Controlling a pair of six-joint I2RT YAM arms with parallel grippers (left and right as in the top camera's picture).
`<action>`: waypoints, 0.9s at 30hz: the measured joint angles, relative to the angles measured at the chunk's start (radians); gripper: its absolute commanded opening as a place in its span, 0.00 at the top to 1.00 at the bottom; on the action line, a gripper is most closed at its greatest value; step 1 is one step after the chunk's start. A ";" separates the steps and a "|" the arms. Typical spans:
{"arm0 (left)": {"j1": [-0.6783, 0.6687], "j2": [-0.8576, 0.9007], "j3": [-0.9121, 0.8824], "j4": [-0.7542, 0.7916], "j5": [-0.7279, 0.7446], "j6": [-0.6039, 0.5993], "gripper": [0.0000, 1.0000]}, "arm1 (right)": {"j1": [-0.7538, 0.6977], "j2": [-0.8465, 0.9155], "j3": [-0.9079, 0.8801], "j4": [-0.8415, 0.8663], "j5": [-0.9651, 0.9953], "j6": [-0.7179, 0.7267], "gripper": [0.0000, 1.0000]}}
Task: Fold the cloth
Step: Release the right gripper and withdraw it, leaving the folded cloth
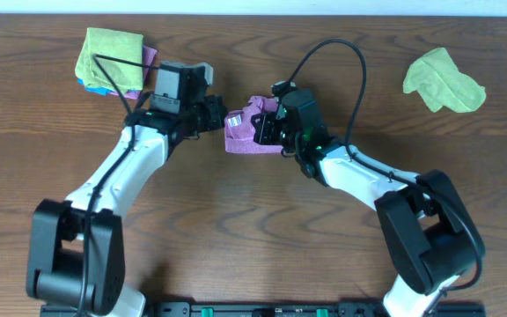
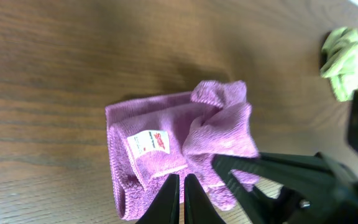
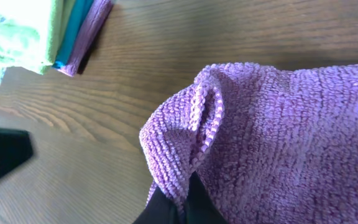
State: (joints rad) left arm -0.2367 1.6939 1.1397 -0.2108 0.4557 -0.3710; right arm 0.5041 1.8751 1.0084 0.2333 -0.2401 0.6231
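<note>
A purple cloth lies partly folded at the table's middle, white tag up in the left wrist view. My right gripper is shut on a bunched corner of the purple cloth and lifts it a little over the rest; its fingers pinch the hem. My left gripper sits at the cloth's left edge. Its fingers are shut with a thin gap, over the cloth's near edge, holding nothing that I can see.
A stack of folded cloths, green on top of blue and purple, lies at the back left; it also shows in the right wrist view. A crumpled green cloth lies at the back right, seen too in the left wrist view.
</note>
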 measured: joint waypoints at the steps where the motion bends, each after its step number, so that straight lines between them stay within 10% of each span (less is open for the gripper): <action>1: 0.005 -0.010 0.000 0.001 0.000 0.000 0.94 | 0.005 0.000 0.000 0.007 0.001 0.001 0.76; 13: 0.034 -0.029 0.000 -0.021 -0.011 0.000 0.88 | 0.080 0.000 0.029 0.071 -0.109 0.009 0.54; 22: 0.034 -0.031 0.000 -0.035 -0.014 -0.013 0.24 | 0.013 -0.005 0.032 0.045 -0.127 0.008 0.44; 24: 0.035 -0.037 0.000 -0.055 -0.014 -0.020 0.03 | -0.026 -0.019 0.034 -0.003 -0.129 -0.008 0.27; 27: 0.037 -0.058 0.000 -0.092 -0.012 -0.019 0.05 | -0.088 -0.070 0.038 -0.113 -0.129 -0.044 0.01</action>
State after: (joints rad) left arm -0.1997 1.6356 1.1397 -0.3027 0.4438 -0.3897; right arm 0.4160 1.8053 1.0466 0.1207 -0.3695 0.5793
